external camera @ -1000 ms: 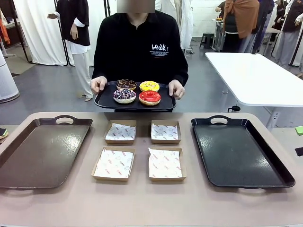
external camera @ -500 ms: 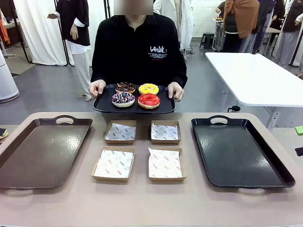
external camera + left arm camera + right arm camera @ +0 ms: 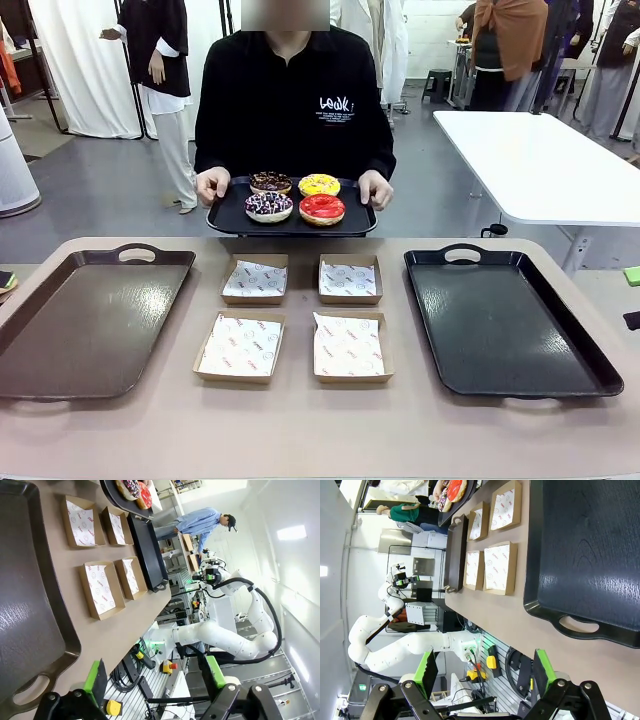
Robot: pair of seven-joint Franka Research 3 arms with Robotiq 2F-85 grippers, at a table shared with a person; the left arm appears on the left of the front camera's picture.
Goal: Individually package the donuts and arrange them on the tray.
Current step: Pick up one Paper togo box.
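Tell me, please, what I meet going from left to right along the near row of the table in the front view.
brown tray → left paper-lined box → right paper-lined box → black tray

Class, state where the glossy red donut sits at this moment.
In the front view, the red donut sits near-right on the black tray the person holds beyond the table, right of the purple donut, in front of the yellow donut.

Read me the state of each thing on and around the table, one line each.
donuts: unpackaged, all four on the held tray
held tray: in both the person's hands
boxes: four, open, paper-lined, on the table
brown tray: flat on the table
black tray: flat on the table
left gripper: open
right gripper: open
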